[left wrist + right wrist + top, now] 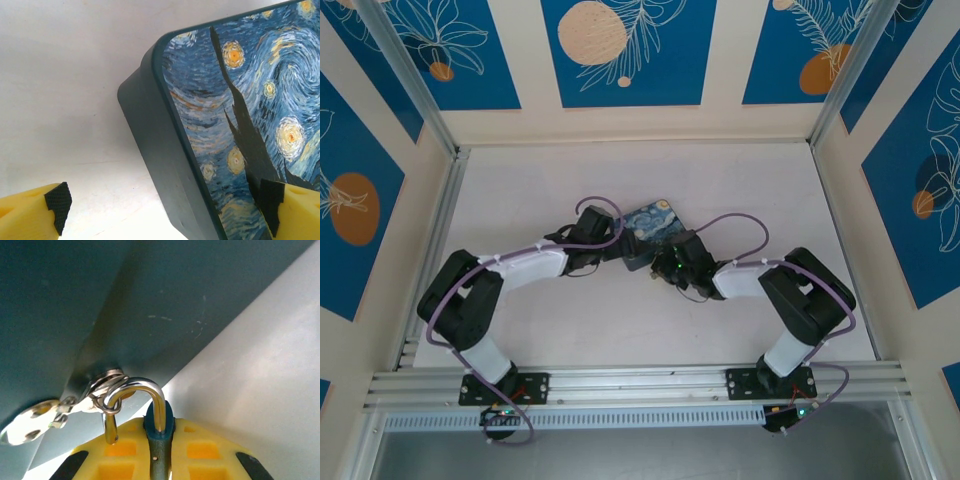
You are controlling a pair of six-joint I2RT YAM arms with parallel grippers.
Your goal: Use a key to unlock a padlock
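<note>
Our right gripper [160, 467] clamped the padlock [159, 427], shackle [145, 387] toward the tin [150, 300]; we saw the tin's metal latch just left of it, left gripper [165, 207] gaping over the tin's corner.

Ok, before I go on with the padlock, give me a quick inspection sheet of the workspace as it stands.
Surface: white table, no spills seen.
Job's things: padlock seen edge-on, shackle up, close to the tin's wall; shackle runs through the ring of the tin's metal latch; no key seen; locked or not, cannot tell.
Clutter: blue swirl-painted tin mid-table.
Grippers: left gripper open, straddling the tin's corner, one pad above the lid, one above the table; right gripper shut on the padlock.
Cables: purple cables loop along both arms, no snag seen.
Surroundings: beige walls with blue floral panels; aluminium rail at the near edge.
</note>
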